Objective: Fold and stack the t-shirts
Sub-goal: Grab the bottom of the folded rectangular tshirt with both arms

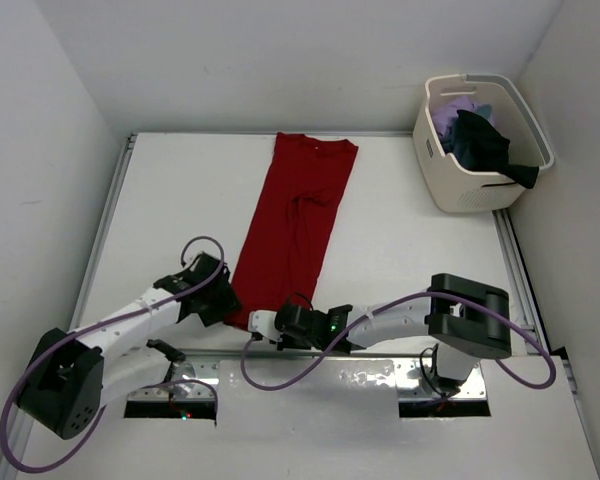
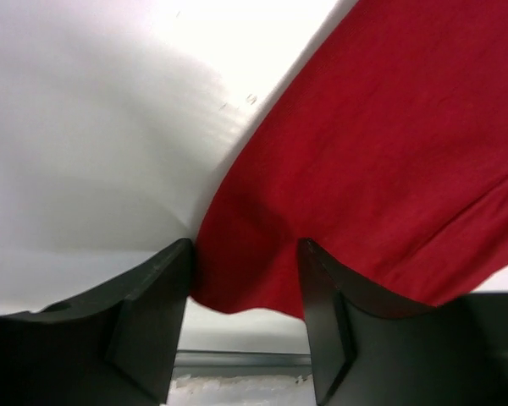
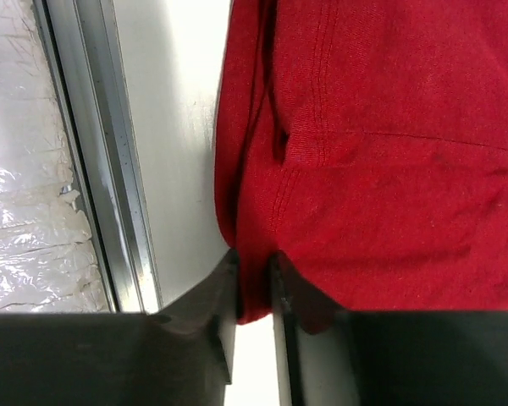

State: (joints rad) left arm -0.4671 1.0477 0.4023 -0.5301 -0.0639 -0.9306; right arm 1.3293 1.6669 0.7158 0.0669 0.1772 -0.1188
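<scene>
Red t-shirt (image 1: 298, 225) lies on white table (image 1: 180, 200), folded into long narrow strip, collar at far end, hem at near edge. Left gripper (image 2: 245, 254) at hem's left corner, fingers parted either side of cloth. Right gripper (image 3: 254, 264) at hem's other corner, fingers nearly closed, pinching cloth edge. Cream basket (image 1: 465, 190) at far right corner holds lavender t-shirt (image 1: 453, 110) and dark t-shirt (image 1: 485, 142).

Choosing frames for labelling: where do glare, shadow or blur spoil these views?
Left wrist: glare whitens the table, and the red t-shirt looks soft; right wrist: the stitching is sharp, the fingers nearly black; top external: even, soft light, all in focus.
</scene>
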